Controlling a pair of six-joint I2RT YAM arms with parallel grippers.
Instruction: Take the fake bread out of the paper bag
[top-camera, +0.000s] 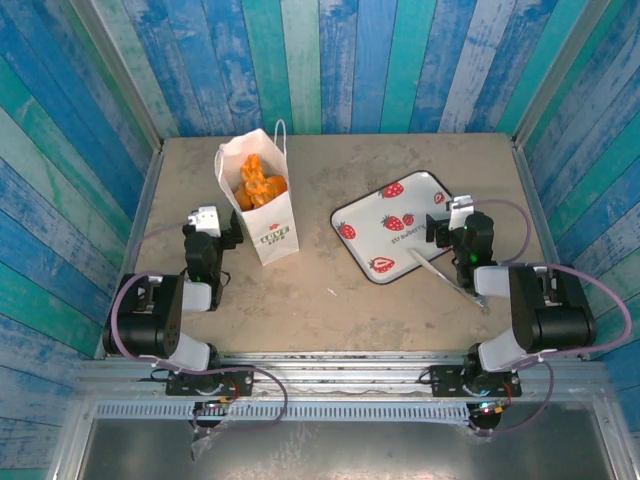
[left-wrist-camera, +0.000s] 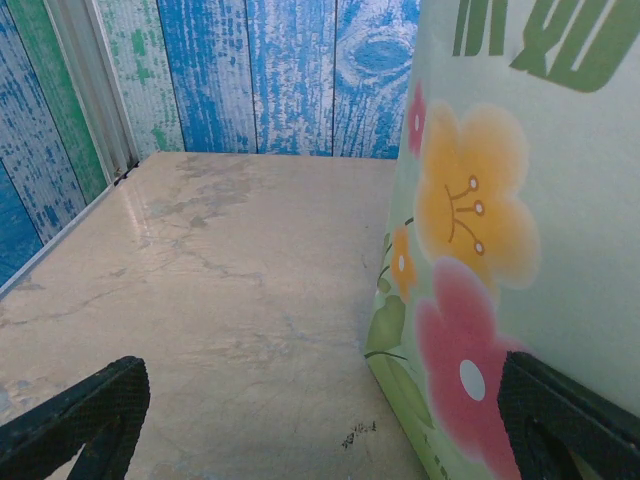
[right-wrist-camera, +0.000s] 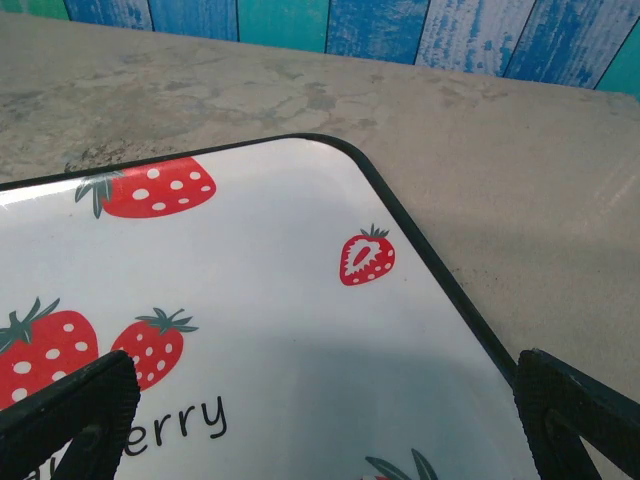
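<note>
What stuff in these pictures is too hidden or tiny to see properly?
Top view: how many pieces of fake bread there are; the paper bag hides the lower ones.
Top view: the bag's dark lettering is too small to read.
Left wrist view: green letters on the bag's flowered side are cut off by the top edge.
Right wrist view: the word on the tray is partly behind a fingertip; just "erry" shows.

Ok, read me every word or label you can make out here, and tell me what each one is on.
"erry": dark letters on the strawberry tray, the word's start hidden.
Large green letters on the flowered side of the paper bag: cut off by the frame edge, unreadable.
Red logo and dark lettering on the bag's front, seen from above: too small to read.
</note>
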